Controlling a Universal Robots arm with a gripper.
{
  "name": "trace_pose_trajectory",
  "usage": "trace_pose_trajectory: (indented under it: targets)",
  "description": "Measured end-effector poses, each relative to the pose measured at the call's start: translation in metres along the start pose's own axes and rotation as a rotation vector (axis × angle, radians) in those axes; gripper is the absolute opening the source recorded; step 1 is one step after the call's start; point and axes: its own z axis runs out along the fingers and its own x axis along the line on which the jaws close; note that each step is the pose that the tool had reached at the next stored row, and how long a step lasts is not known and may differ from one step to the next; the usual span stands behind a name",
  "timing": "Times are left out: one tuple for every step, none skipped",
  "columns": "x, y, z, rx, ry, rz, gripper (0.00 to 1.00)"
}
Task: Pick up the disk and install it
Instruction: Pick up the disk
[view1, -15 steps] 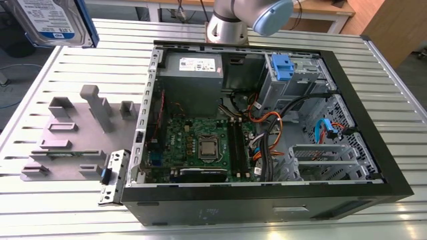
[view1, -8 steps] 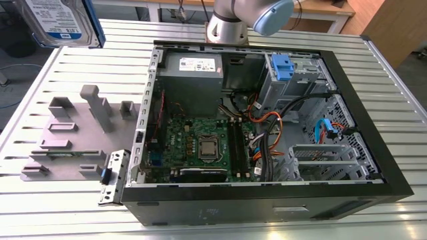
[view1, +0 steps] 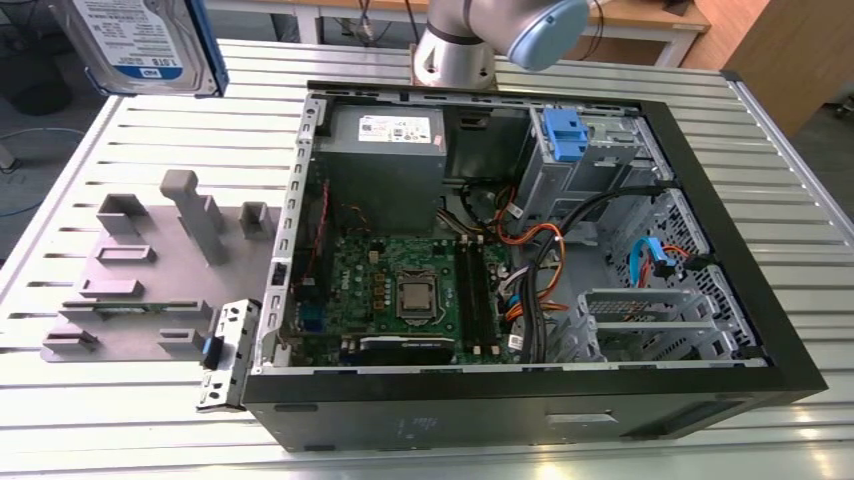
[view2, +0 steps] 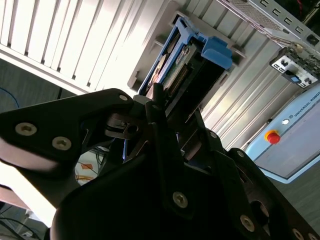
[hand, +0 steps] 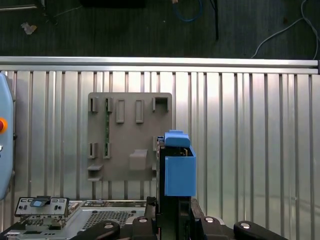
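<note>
The disk (view1: 147, 45), silver with a white-and-blue label and blue rails, hangs high above the table at the exterior view's far left, clear of the open computer case (view1: 534, 250). In the second wrist view my gripper (view2: 160, 107) is shut on the disk (view2: 175, 65), whose blue end tab (view2: 217, 50) points away from the fingers. The first wrist view shows the disk (hand: 179, 170) edge-on, rising out of the gripper (hand: 172, 212) above the grey fixture plate (hand: 130, 137). The arm (view1: 481, 30) stands behind the case.
Inside the case are a grey power supply (view1: 380, 135), a blue-tabbed drive cage (view1: 563, 135), the motherboard (view1: 400, 290) and loose cables (view1: 547, 250). A grey fixture plate (view1: 147, 270) with upright pegs lies on the slatted metal table (view1: 160, 130). A pendant with a red button (view2: 272, 136) is nearby.
</note>
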Motion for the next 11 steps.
trace_pose_trajectory:
  targets:
    - [0.0, -0.0019, 0.0, 0.0, 0.0, 0.0, 0.35]
    - [0.0, -0.0039, 0.0, 0.0001, 0.0, 0.0, 0.35]
    - [-0.0001, -0.0059, -0.0001, 0.0, 0.0001, 0.0, 0.35]
    - [-0.0001, -0.008, -0.0001, 0.0, 0.0001, 0.0, 0.35]
    - [-0.0001, -0.0101, 0.0, 0.0, 0.0, 0.0, 0.35]
    - [-0.0002, -0.0121, -0.0001, 0.0, 0.0, 0.0, 0.35]
    - [-0.0002, -0.0143, -0.0001, 0.0, 0.0001, 0.0, 0.35]
    - [-0.0002, -0.0166, -0.0001, 0.0, 0.0, 0.0, 0.35]
    - [-0.0003, -0.0189, -0.0001, 0.0, 0.0001, 0.0, 0.35]
    - [-0.0003, -0.0214, -0.0001, 0.0, 0.0, 0.0, 0.35]
    - [-0.0003, -0.0237, -0.0001, 0.0001, 0.0, 0.0, 0.35]
